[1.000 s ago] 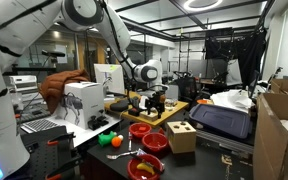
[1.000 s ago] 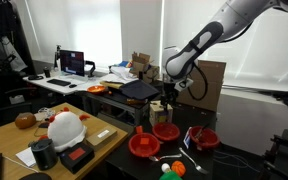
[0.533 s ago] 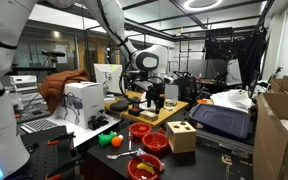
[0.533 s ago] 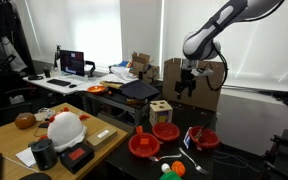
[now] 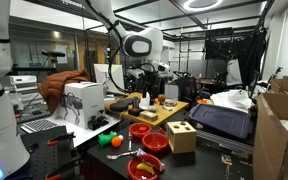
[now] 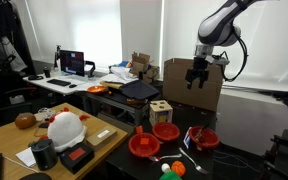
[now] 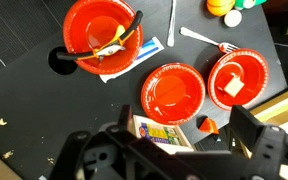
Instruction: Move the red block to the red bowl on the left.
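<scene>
In the wrist view a small red block (image 7: 206, 126) lies on the black table, just below and between two red bowls. The middle red bowl (image 7: 174, 90) is empty. The right one (image 7: 238, 78) holds a pale block. A third red bowl (image 7: 102, 40) at upper left holds a black-and-yellow hand tool. My gripper (image 7: 169, 150) is open and empty, high above the block. In both exterior views the gripper (image 5: 149, 85) (image 6: 197, 78) hangs well above the table with the bowls (image 5: 140, 129) (image 6: 166, 130) below it.
A printed side of the wooden box is beside the block. A wooden shape-sorter box (image 5: 181, 136) (image 6: 160, 111) stands near the bowls. A white fork (image 7: 199, 38) and an orange ball (image 7: 220, 5) lie at the far edge. Cardboard boxes (image 5: 279, 130) stand nearby.
The arm has lifted and swung away from the wooden box. The gripper is now much higher above the table, still open.
</scene>
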Action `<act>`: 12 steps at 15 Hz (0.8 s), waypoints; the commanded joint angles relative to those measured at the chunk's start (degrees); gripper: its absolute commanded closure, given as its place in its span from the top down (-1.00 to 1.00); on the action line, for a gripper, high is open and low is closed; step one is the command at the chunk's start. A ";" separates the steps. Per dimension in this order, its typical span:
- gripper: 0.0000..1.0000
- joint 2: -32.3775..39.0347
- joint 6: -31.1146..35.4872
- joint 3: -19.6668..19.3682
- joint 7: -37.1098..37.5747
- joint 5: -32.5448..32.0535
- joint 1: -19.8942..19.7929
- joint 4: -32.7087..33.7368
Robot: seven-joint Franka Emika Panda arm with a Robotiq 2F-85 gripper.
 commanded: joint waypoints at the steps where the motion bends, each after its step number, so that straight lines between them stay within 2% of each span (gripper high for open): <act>1: 1.00 -9.24 -4.62 -1.48 0.57 -3.52 1.10 -6.05; 7: 1.00 -18.59 -15.02 -1.12 1.93 -11.15 2.59 -8.46; 12: 1.00 -23.72 -21.04 -0.57 1.51 -13.87 4.13 -7.32</act>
